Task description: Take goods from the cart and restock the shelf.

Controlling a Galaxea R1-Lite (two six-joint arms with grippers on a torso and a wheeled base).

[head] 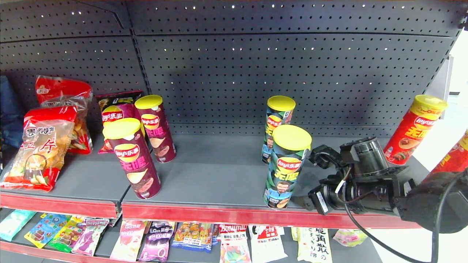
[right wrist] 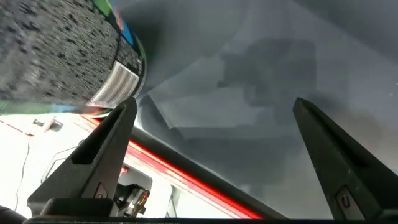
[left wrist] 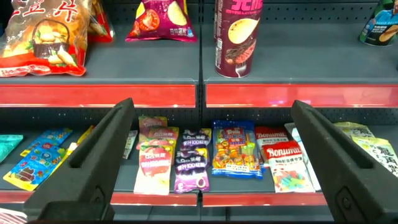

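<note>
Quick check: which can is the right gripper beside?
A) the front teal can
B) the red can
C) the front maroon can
A: the right gripper, fingers open, is close beside the front teal can, with nothing between the fingers.

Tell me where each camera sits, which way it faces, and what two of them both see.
Head view: on the head, looking forward and down at the upper shelf; right arm at right.
Left wrist view: on the left wrist, facing snack packets under the upper shelf; open left gripper.
Right wrist view: on the right wrist, close over the upper shelf beside the front green chip can; open right gripper.
Shared: head and left wrist views both show the front purple chip can.
</note>
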